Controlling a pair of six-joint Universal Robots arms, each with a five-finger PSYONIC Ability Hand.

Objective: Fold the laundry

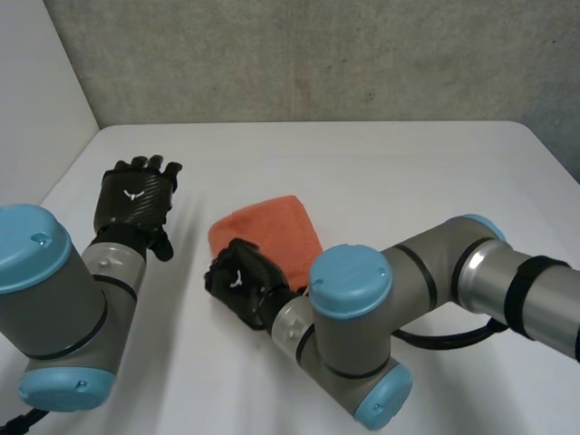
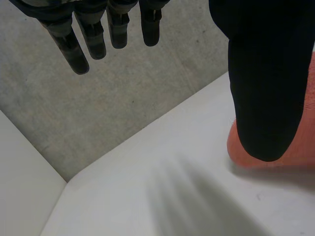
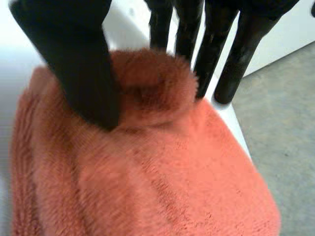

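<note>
Though partly hidden, towel (image 1: 272,227) seemingly in pinch of right hand (image 3: 84,69).

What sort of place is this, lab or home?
Likely a robotics lab bench, not a home: plain white table, grey wall behind it, right hand pinching a lone towel.

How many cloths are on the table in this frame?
1. An orange towel lies near the middle of the table, its near edge pinched by the right hand. Anything beneath it would be hidden.
</note>
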